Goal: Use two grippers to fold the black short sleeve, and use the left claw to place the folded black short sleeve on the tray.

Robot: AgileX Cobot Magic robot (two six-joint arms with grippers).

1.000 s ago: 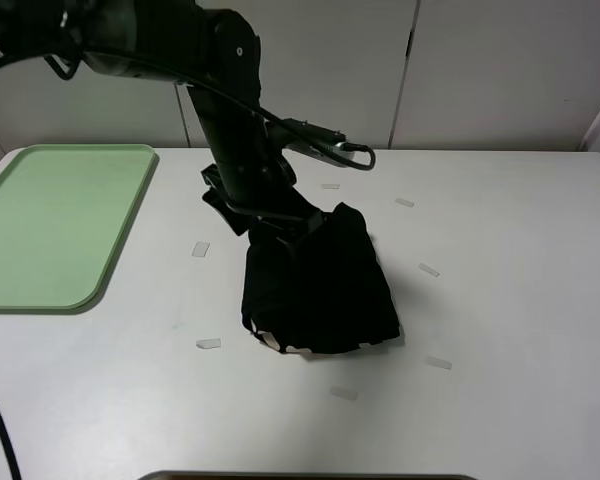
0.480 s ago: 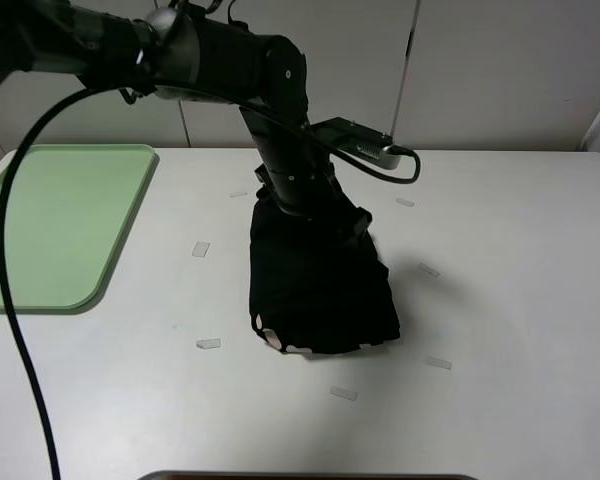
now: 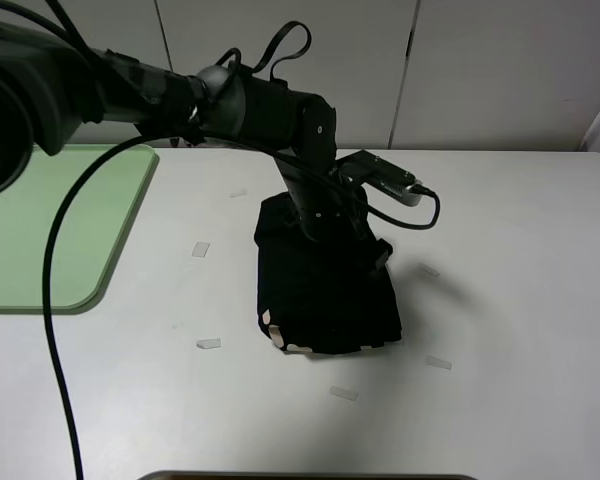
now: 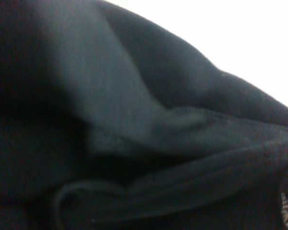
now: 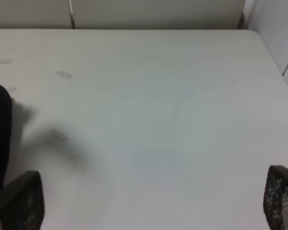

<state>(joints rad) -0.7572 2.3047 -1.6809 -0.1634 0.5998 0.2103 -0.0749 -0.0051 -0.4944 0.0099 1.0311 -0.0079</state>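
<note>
One black two-finger left claw (image 3: 365,245), jaws spread, presses down onto the folded black cotton short sleeve (image 3: 325,295) mid-table, well right of the pale green plastic tray (image 3: 50,225), while the right claw (image 5: 149,201) hangs open over bare tabletop.

Matt black cloth short sleeve (image 3: 325,295), smooth pale green plastic tray (image 3: 40,230)

High camera overlooks the table (image 3: 500,300); left wrist presses near the shirt (image 3: 325,295); right wrist faces tabletop.
</note>
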